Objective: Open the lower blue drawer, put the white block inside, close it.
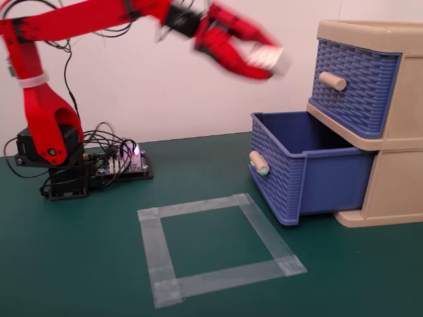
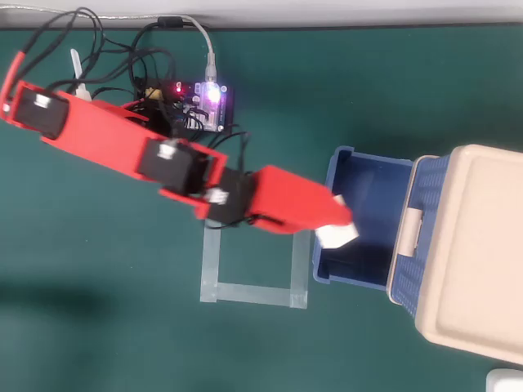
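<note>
The lower blue drawer (image 1: 310, 175) (image 2: 372, 175) stands pulled out of the beige cabinet (image 1: 396, 185) (image 2: 474, 253), its mint-tipped handle (image 1: 259, 163) facing the arm. High in the air, my red gripper (image 1: 268, 63) (image 2: 339, 229) is shut on the white block (image 1: 269, 59) (image 2: 335, 235); both are motion-blurred. In the overhead view the block hangs over the drawer's near-left part, just inside its front wall. In the fixed view it is well above the drawer's rim.
A square of clear tape (image 1: 218, 247) (image 2: 255, 249) marks the green mat in front of the drawer. The upper blue drawer (image 1: 357, 82) is closed. A lit circuit board (image 1: 122, 162) (image 2: 200, 106) and cables sit by the arm's base.
</note>
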`<state>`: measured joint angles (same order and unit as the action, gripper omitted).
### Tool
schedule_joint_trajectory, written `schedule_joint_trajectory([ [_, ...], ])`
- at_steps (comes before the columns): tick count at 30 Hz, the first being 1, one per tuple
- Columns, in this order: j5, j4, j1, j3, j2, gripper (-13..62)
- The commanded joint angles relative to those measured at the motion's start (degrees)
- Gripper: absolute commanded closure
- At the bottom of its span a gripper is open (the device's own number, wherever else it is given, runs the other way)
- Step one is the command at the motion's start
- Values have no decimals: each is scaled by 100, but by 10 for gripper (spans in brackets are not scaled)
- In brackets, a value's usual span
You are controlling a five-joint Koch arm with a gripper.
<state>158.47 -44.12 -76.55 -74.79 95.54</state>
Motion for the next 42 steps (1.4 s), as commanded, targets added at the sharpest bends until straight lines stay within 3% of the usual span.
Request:
schedule_joint_trajectory([
  [1,765,9,-193,624,-387,576],
  [10,844,9,-264,721,-914,550],
  [14,694,26,-264,782,-967,248],
  [16,571,26,-255,791,-923,188],
  [24,562,-299,-229,817,141,166],
  [29,-563,-2883,-158,624,404,165],
  [32,-765,-4140,-9,694,-97,164],
  [38,-545,-4140,35,1257,-1239,165],
  [42,-88,-4017,-35,2479,-2426,164],
])
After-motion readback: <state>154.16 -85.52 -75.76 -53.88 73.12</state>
